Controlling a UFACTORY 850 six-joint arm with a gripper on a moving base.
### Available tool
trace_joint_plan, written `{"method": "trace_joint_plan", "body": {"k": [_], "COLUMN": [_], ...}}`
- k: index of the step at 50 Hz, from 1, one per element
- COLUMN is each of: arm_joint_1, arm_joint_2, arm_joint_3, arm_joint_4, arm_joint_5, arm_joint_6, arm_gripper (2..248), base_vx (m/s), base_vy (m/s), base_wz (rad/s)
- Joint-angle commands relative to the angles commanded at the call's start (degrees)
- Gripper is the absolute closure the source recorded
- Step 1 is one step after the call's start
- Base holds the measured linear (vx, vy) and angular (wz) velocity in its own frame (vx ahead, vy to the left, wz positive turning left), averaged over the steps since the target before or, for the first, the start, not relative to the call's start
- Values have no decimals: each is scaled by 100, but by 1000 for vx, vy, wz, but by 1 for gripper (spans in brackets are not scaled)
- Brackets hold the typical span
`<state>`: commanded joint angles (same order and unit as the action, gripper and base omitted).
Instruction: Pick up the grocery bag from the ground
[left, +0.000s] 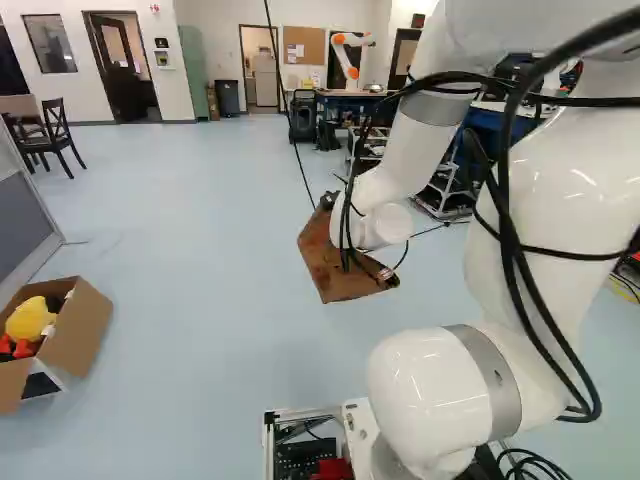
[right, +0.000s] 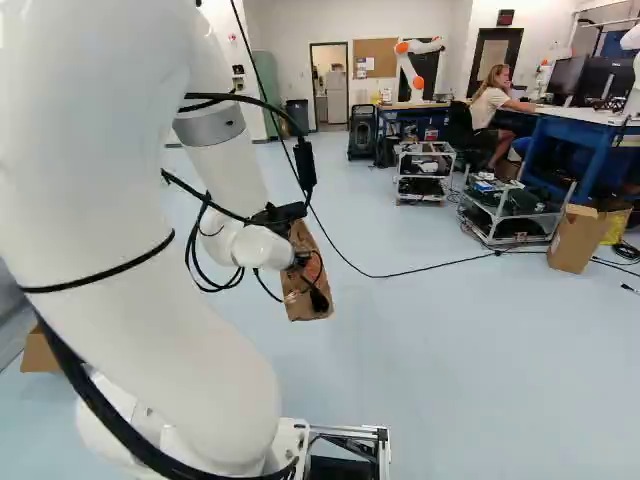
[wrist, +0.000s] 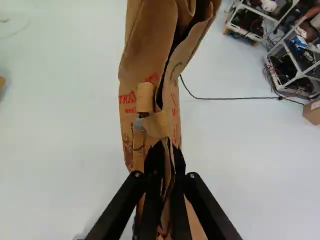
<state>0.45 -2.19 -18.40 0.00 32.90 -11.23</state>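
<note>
Holding the brown paper grocery bag between its two fingers, the pincer has closed on the creased paper, folded edges running down between them. The bag is above the floor, tilted in the left base view, its lower edge slanting out past the white wrist. On that side, a wide stretch of floor separates it from the open cardboard box with a yellow plush toy, and from the grey partition. A thin black cable comes down near the bag and runs over the floor towards the metal-framed carts. These stand well apart from the bag, near a carton and the blue-legged worktop at the right of the right base view.
</note>
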Motion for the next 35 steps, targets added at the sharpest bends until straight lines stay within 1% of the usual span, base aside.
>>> {"method": "trace_joint_plan", "body": {"k": [17, 35], "arm_joint_1": [-18, -32], "arm_joint_2": [728, 1297], "arm_joint_3": [536, 955], "arm_joint_4": [0, 0], "arm_joint_5": [684, 1219], "arm_joint_6": [449, 800], "arm_gripper": [229, 229], "base_vx": [0, 0], "base_vy": [0, 0], "base_wz": [0, 0]}}
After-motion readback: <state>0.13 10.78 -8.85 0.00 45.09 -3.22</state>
